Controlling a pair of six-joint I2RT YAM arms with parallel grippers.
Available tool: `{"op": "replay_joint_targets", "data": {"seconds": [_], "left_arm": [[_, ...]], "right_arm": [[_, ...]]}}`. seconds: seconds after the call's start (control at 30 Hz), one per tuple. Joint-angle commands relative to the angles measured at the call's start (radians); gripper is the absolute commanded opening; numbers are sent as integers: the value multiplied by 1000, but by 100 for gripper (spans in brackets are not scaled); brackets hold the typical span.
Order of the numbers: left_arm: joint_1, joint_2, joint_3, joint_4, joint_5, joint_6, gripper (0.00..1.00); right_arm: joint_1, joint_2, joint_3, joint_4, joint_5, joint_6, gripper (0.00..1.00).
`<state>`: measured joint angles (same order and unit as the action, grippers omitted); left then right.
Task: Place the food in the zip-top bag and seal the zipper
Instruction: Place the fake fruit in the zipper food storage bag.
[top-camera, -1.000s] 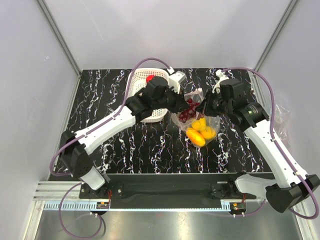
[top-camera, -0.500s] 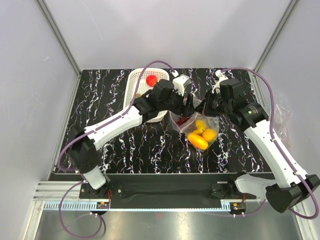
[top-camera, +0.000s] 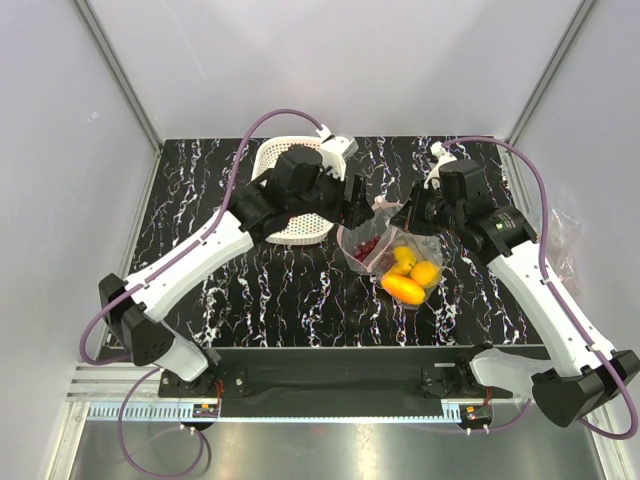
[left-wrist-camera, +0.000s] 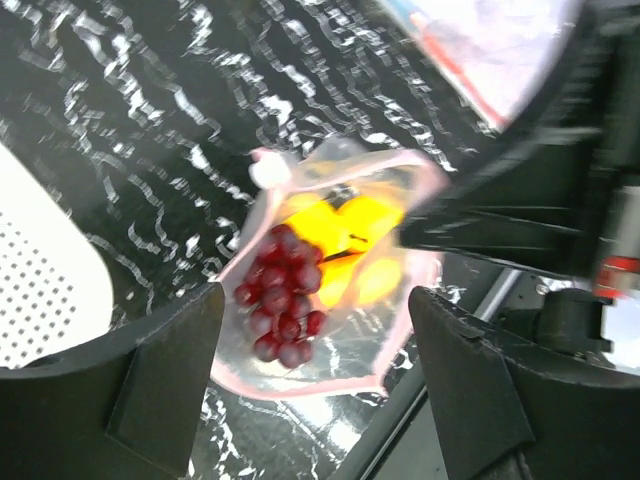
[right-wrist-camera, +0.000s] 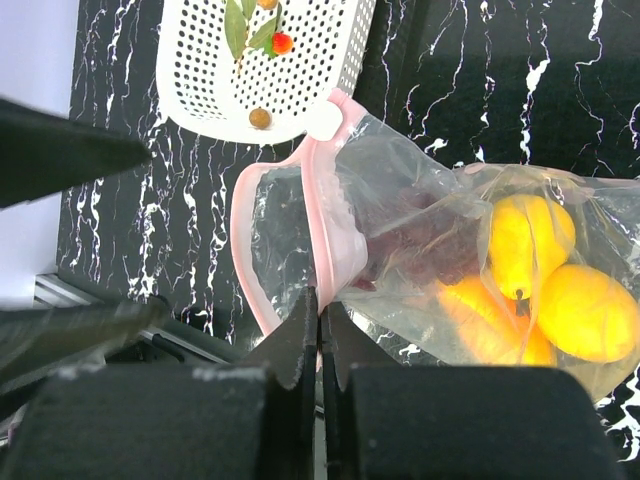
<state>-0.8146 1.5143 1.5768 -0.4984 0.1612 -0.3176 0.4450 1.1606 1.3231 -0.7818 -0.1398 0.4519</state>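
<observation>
Hovering the left gripper (top-camera: 357, 206) just above the zip-top bag (right-wrist-camera: 400, 220), jaws spread wide and gripping nothing, with its dark fingers (left-wrist-camera: 160, 390) framing the bag's gaping mouth on either side. Pinching the zipper (right-wrist-camera: 322, 215) with the right gripper (right-wrist-camera: 321, 322), jaws pressed tight together on the pink strip at one side of the open mouth. Holding the bag up above the black marbled table (top-camera: 290, 300), between the two arms and just beside the white lattice basket (right-wrist-camera: 265, 70), with its zipper end close to the basket's rim. Showing food already inside the bag: the dark red grape bunch (left-wrist-camera: 280, 295) lying nearest the mouth, two yellow lemons (right-wrist-camera: 530, 245) and an orange piece (right-wrist-camera: 475, 320) sitting deeper in, touching one another. Leaving a green leafy piece (right-wrist-camera: 240, 25), a small red piece (right-wrist-camera: 282, 42) and a small brown one (right-wrist-camera: 260, 118) in the basket
</observation>
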Motion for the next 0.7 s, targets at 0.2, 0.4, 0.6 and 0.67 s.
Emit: {"op": "replay_joint_targets", "data": {"seconds": [0.2,0.4,0.6,0.67], "left_arm": [[51,-66,-207,93,-209,-110,99],[71,-167,-419,299,-337,-248,99],[69,-226,-483,344,-316,-236,96],[69,-206,-472,327,-281,-236,91]], "right_arm": [[4,-39,8,58,32,-4,0],[6,-41,5,62,36,1,0],[4,-38,1,72,26,8,0],[6,-39,1,75,25,11,0]]}}
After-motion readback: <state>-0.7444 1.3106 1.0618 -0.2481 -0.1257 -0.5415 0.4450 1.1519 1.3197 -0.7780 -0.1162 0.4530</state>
